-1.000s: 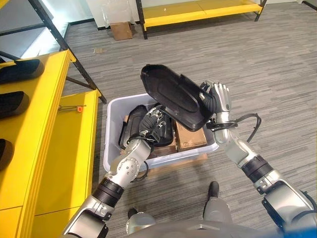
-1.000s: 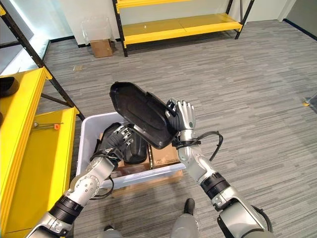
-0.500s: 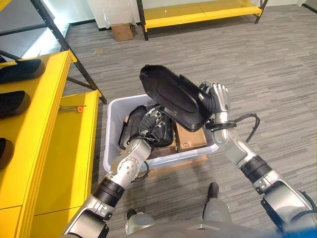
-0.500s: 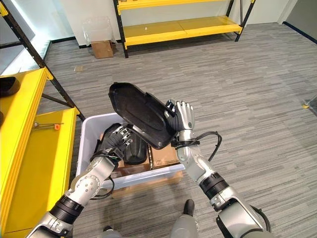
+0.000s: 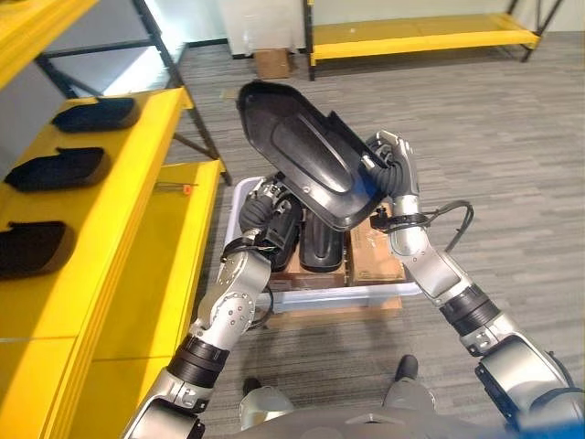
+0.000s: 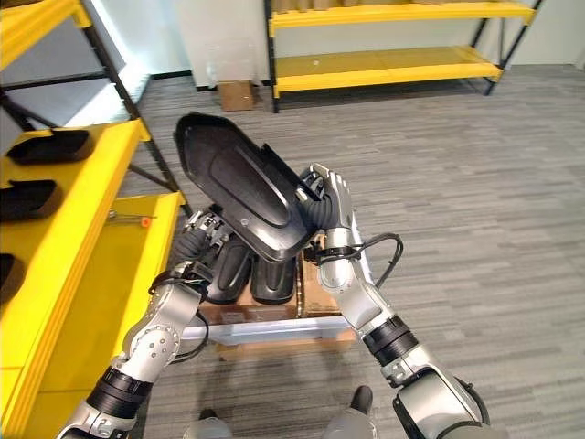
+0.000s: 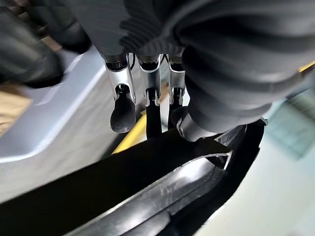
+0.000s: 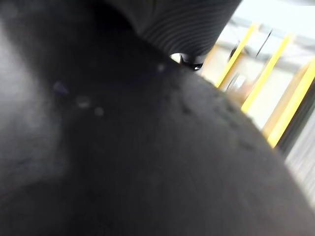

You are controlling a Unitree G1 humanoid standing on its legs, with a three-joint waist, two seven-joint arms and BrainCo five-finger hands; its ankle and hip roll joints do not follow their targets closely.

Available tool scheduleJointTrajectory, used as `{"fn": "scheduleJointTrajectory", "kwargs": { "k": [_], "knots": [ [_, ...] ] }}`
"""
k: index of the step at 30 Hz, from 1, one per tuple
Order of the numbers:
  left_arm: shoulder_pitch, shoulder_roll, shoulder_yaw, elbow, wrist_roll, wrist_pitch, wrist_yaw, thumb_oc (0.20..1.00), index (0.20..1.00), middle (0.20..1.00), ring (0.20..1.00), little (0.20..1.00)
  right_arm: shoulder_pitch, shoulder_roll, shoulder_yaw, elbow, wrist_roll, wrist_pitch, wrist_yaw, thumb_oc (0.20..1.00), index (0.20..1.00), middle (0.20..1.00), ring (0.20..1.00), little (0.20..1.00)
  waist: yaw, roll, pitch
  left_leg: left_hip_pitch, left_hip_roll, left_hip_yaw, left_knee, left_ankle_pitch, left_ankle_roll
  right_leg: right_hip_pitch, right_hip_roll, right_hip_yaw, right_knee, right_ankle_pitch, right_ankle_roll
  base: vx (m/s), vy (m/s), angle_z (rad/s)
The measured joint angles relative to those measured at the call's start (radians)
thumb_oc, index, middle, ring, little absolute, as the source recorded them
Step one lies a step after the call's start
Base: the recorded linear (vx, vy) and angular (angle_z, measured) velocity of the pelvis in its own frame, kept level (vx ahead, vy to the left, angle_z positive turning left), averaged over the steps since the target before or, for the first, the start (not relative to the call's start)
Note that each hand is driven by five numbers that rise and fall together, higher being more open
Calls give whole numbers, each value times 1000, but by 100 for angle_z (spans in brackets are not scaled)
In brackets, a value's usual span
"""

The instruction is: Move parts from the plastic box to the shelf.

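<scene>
Right robot hand (image 5: pixel 391 169) clamps the part's (image 5: pixel 302 155) lower edge, holding it tilted above the box (image 5: pixel 384 294); left robot hand (image 5: pixel 265 197), fingers closed on the part's rim, holds it too. We should carry it level toward the shelf's (image 5: pixel 137 174) front edge, clear of parts already there.

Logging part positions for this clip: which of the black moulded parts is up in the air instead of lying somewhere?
The large black part gripped by both hands, raised above the plastic box. The others lie in the box or on the yellow shelf.
</scene>
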Motion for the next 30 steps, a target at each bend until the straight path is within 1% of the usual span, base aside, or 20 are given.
{"fn": "scheduleJointTrajectory", "kwargs": {
  "k": [1,5,6,8,10,11,13,15,16,17,19,20,22,23,25,26,27,28,29,30],
  "knots": [
    [8,7,25,-4,25,-11,0,200,200,200,200,200,-8,19,5,-1,10,0,7,200,200,200,200,200,48,0,-4,-13,-7,-17,9,-2,3,-1,-12,-12,17,-13,7,47,73,45],
    [38,25,40,-5,30,-10,-4,200,200,200,200,200,-9,44,31,-3,35,23,8,200,200,200,200,200,97,-11,-11,-73,-29,-66,41,-4,18,23,-54,-80,51,-47,20,44,97,59],
    [38,19,38,-5,30,-4,-13,200,200,200,200,200,-9,44,33,-4,40,41,-2,200,200,200,200,200,95,-17,-11,-99,-33,-66,64,3,31,43,-63,-111,51,-59,24,34,147,121],
    [36,6,39,-4,30,-6,-30,200,200,200,200,200,-7,36,31,-30,39,80,-16,200,200,200,200,200,79,-29,-12,-165,-46,-54,115,0,89,87,-73,-133,55,-103,22,6,193,155],
    [33,6,40,-4,30,-18,-32,200,200,200,200,200,-7,39,36,-51,32,91,-36,200,200,200,200,200,91,-34,-8,-199,-50,-35,156,-6,98,106,-94,-180,70,-110,21,5,213,91],
    [33,16,41,-4,30,-22,-32,200,200,200,200,200,-7,46,40,-51,30,95,-41,200,200,200,200,200,99,-39,-5,-209,-58,-35,170,-2,90,111,-103,-189,80,-109,17,14,285,97],
    [32,36,42,1,30,-22,-57,200,200,200,200,200,-5,59,39,-49,30,106,-54,200,200,200,200,200,93,-42,0,-253,-74,-4,234,-32,108,138,-139,-223,124,-72,9,23,251,96],
    [28,44,43,9,30,-31,-68,200,200,200,200,200,-5,60,56,-57,30,109,-69,200,200,200,200,200,93,-32,5,-230,-115,-18,201,-42,122,126,-183,-227,185,-3,-34,26,306,52],
    [28,61,47,8,30,-36,-78,200,200,200,200,200,-3,65,52,-67,25,108,-78,200,200,200,200,200,101,-27,9,-227,-121,-27,196,-40,140,116,-140,-218,233,-65,-31,4,473,50],
    [30,68,49,11,31,-42,-100,200,200,200,200,200,5,61,58,-102,-2,114,-77,200,200,200,200,200,118,-30,11,-232,-157,-36,192,-45,155,140,-145,-237,225,-69,-88,-19,278,58],
    [38,60,52,11,33,-50,-104,200,200,200,200,200,7,61,60,-113,-3,124,-82,200,200,200,200,200,128,-19,15,-217,-183,-29,137,-42,164,126,-164,-231,219,14,-90,-48,124,25],
    [28,68,53,11,34,-52,-110,200,200,200,200,200,7,62,59,-117,-3,124,-90,200,200,200,200,200,132,-21,18,-214,-185,-33,122,-22,186,113,-164,-230,237,-1,-77,-62,23,2],
    [30,78,53,10,34,-55,-114,200,200,200,200,200,2,62,61,-120,-5,124,-91,200,200,200,200,200,137,-19,20,-211,-187,-35,100,-9,194,93,-121,-221,285,-87,-73,-107,-62,18],
    [24,78,53,10,34,-55,-120,200,200,200,200,200,2,54,58,-121,-14,119,-94,200,200,200,200,200,117,-4,28,-208,-188,-72,67,25,195,76,1,-139,314,-216,-74,-143,-181,45],
    [23,78,53,12,34,-53,-133,200,200,200,200,200,4,30,58,-122,-20,103,-94,200,200,200,200,200,92,-1,31,-208,-197,-117,22,69,186,58,145,-54,296,-323,-99,-103,-206,53],
    [20,73,49,17,34,-50,-138,200,200,200,200,200,10,18,58,-122,-25,89,-94,200,200,200,200,200,81,5,34,-207,-198,-138,8,84,179,53,195,-15,291,-349,-119,-72,-143,62],
    [16,72,38,18,34,-43,-142,200,200,200,200,200,21,-3,53,-123,-34,70,-96,200,200,200,200,200,58,17,41,-208,-197,-185,-11,107,163,49,278,54,274,-375,-157,-86,-111,97],
    [18,79,20,16,34,-36,-151,200,200,200,200,200,42,-20,50,-126,-39,45,-102,200,200,200,200,200,38,8,40,-215,-210,-206,-32,129,137,63,346,121,182,-374,-175,-152,-196,104],
    [43,70,15,14,33,-32,-166,200,200,200,200,200,54,-62,54,-118,-39,-2,-93,200,200,200,200,200,38,18,47,-229,-206,-202,-33,77,123,66,362,103,143,-345,-245,-139,-175,67],
    [46,74,15,15,33,-26,-173,200,200,200,200,200,54,-68,54,-116,-39,-11,-88,200,200,200,200,200,42,18,48,-233,-198,-180,-33,55,122,58,362,97,145,-339,-252,-114,-180,35]
  ]
}}
